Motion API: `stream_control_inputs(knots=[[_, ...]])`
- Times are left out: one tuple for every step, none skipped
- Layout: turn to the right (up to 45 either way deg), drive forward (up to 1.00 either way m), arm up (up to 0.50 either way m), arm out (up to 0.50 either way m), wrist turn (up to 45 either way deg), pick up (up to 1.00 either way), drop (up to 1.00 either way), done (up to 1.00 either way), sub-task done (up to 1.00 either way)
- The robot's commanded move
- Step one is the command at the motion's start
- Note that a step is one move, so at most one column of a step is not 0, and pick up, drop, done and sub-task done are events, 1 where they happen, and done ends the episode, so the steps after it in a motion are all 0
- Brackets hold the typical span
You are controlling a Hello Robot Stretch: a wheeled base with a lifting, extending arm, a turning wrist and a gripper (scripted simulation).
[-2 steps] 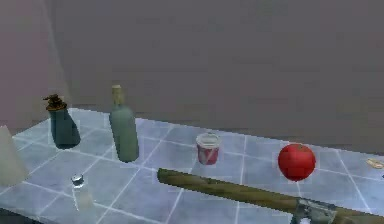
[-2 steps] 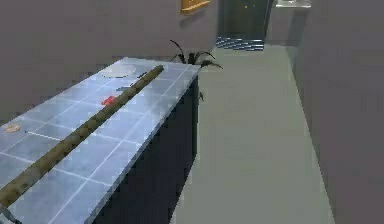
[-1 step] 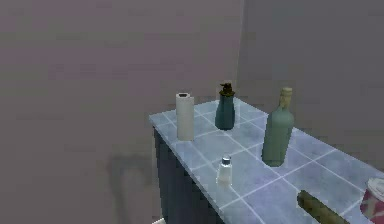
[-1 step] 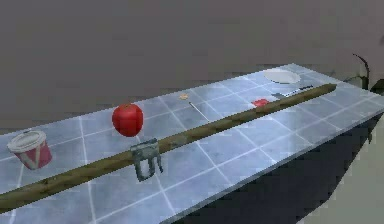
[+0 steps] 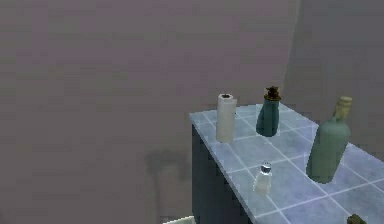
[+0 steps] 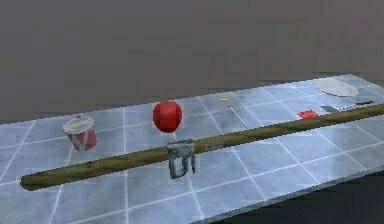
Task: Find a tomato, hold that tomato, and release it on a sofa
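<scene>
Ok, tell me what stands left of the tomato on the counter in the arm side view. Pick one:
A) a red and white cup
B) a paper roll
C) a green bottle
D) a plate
A: the red and white cup stands on the counter left of the tomato, while the plate lies far off to the right.

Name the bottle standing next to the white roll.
The dark teal bottle with the brown top, beside the white roll; the pale green bottle stands farther toward the forward view's right.
</scene>
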Motion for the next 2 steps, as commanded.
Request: stream_control_inputs(knots=[[0.0, 0.0, 0.5, 0.0, 0.0, 0.0, 0.0, 0.0, 0.0], [0.0, 0.0, 0.38, 0.0, 0.0, 0.0, 0.0, 0.0, 0.0]])
